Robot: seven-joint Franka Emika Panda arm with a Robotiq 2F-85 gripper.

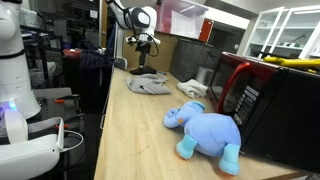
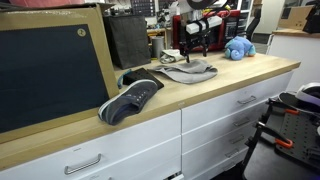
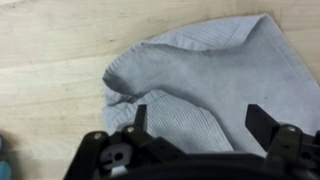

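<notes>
My claw is released, with its 2 fingers spread wide and nothing between them. It hangs over the grey cloth; the tips are well clear of the fabric. The cloth lies crumpled and partly folded on the wooden tabletop, about midway between the front and back edges, as both exterior views show it.

I judge that the step in hand is the positioning over the cloth. A grasp from here would call for going straight down and closing on a raised fold, because flat fabric slips away from the fingers.

Farther along the tabletop, a dark shoe lies at the front edge. On the opposite side of the cloth sits a blue plush elephant, and next to it a red microwave at the back edge.
</notes>
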